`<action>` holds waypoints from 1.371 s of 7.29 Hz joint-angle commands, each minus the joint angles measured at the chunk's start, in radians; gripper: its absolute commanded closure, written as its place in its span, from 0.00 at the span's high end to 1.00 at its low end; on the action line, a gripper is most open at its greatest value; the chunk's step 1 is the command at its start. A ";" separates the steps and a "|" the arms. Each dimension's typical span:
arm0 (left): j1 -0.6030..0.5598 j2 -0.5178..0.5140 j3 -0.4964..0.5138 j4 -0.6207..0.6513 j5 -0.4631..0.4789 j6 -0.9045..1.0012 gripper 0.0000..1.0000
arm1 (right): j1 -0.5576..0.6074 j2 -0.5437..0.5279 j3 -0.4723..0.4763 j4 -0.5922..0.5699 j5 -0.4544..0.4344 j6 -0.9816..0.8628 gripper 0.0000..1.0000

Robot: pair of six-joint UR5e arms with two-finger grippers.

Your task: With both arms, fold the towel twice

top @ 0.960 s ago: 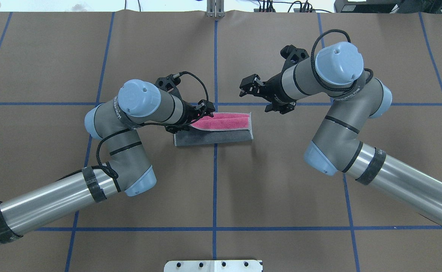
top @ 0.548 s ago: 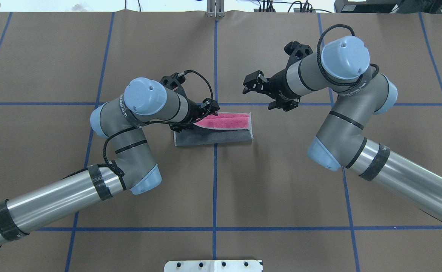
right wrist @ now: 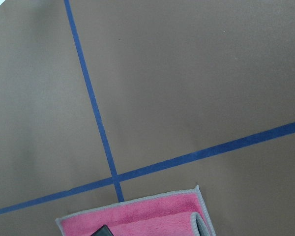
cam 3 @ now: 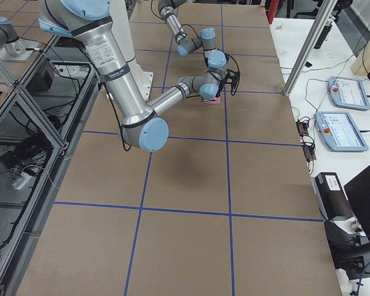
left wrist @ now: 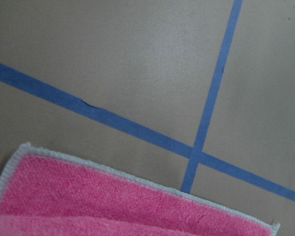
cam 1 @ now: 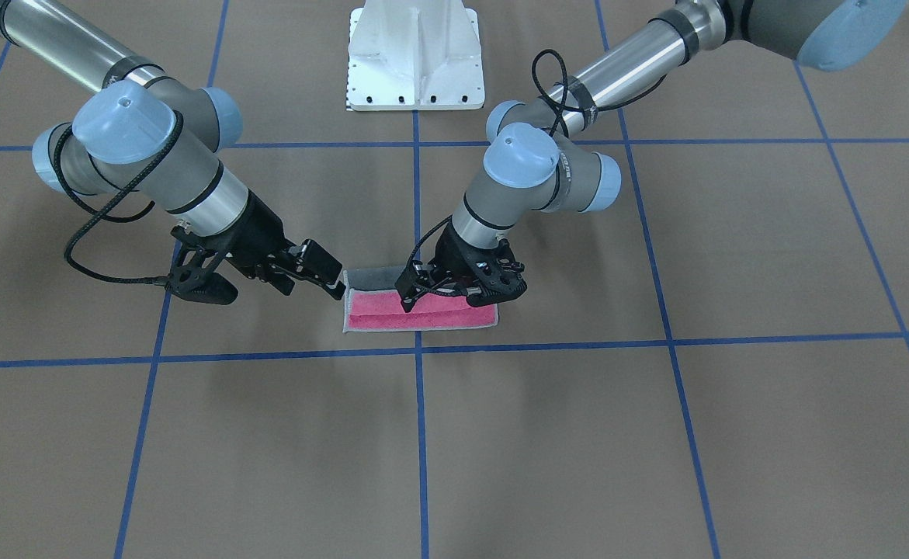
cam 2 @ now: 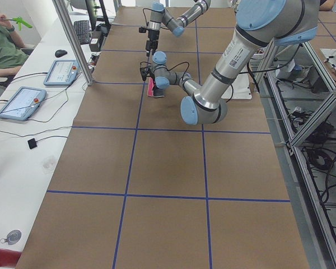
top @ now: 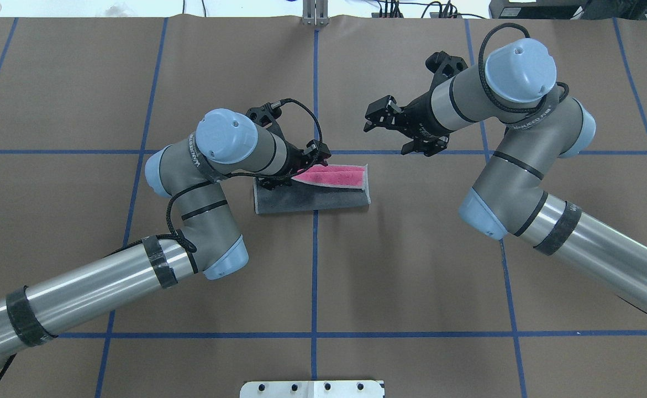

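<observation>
Overhead exterior: towel (top: 312, 200) lies still for fold 2 under open left hand (top: 316, 161); open, empty right hand (top: 377, 117) is withdrawn.

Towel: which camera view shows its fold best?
Overhead exterior: the towel shows nearly whole, grey layer and pink strip together. Front-facing shows mostly pink, partly behind the left gripper; wrist views catch pink corners; side views, a tiny patch.
</observation>
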 commanded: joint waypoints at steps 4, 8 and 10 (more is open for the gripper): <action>-0.006 -0.037 0.042 0.000 0.035 0.005 1.00 | 0.007 -0.005 -0.004 0.000 0.002 -0.010 0.99; -0.030 -0.077 0.062 0.003 0.033 0.006 1.00 | 0.016 -0.005 -0.004 0.000 0.010 -0.009 0.99; -0.070 -0.077 0.058 0.009 0.024 0.076 1.00 | 0.007 -0.020 -0.009 0.044 0.007 -0.012 0.99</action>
